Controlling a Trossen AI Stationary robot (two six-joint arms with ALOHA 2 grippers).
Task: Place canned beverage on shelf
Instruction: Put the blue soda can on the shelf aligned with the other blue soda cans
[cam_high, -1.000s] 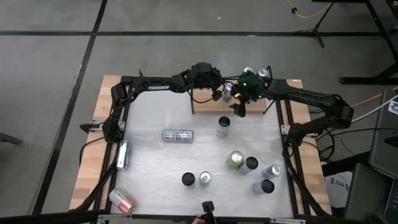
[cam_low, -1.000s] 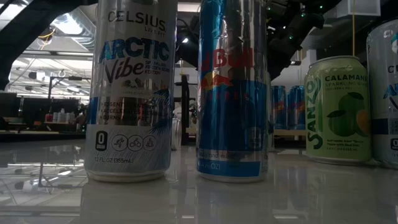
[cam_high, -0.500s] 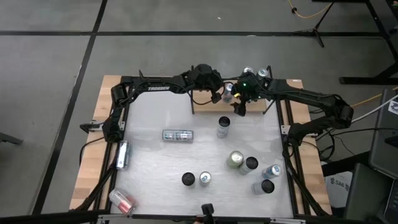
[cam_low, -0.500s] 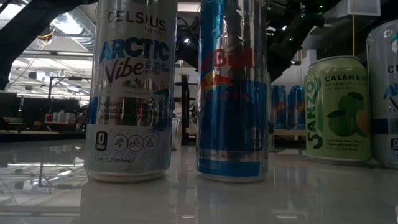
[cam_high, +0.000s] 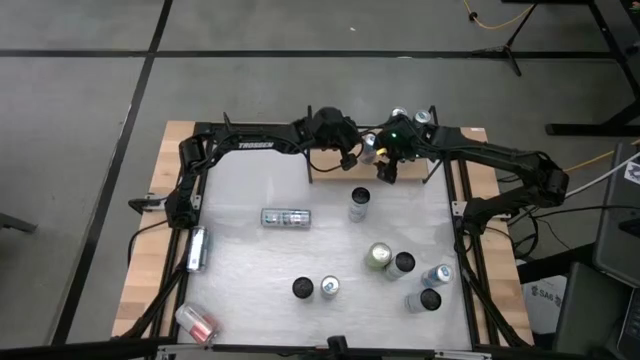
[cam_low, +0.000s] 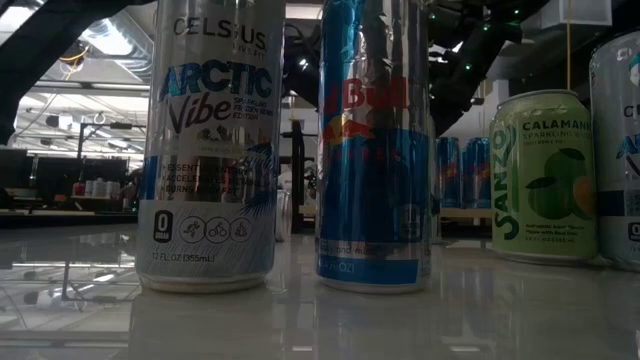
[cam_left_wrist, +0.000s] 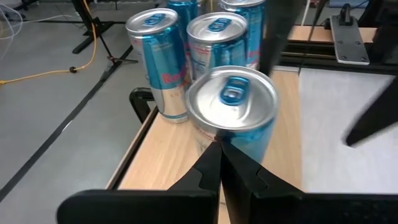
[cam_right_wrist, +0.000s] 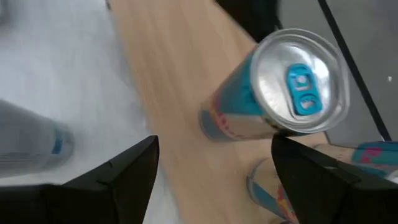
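- The left pincer (cam_left_wrist: 219, 144) is at the far edge of the table (cam_high: 250, 260), over the shelf (cam_left_wrist: 168, 155). Its fingers are pressed together with nothing between them, and their tips are just short of the canned beverage (cam_left_wrist: 233, 106).
- That can stands upright on the shelf's wooden board, blue tab up. Other blue cans (cam_left_wrist: 165, 62) stand just behind it on the same board.
- The right pincer (cam_right_wrist: 214, 149) hangs over the front of the shelf with its fingers spread wide and nothing held. From its wrist view the same can (cam_right_wrist: 280, 87) sits ahead of the gap, apart from both fingers.
- Over the last second very little has changed. In the high view both arms sit almost exactly where they were, with only a slight shift at the left wrist. The can has shifted slightly to the right on the board.
- For the task this probably means the can is already placed, since it stands free with neither pincer gripping it.
- The closed left fingertips so near its side could be nudging or steadying it, but contact cannot be made out.
- What seems left is a clean retreat, because a knock from either arm could topple the can into its neighbours.
- More cans wait on the table, including one upright (cam_high: 359, 203) near the shelf, one lying down (cam_high: 286, 217) and a cluster (cam_high: 400, 262) towards the near right corner.
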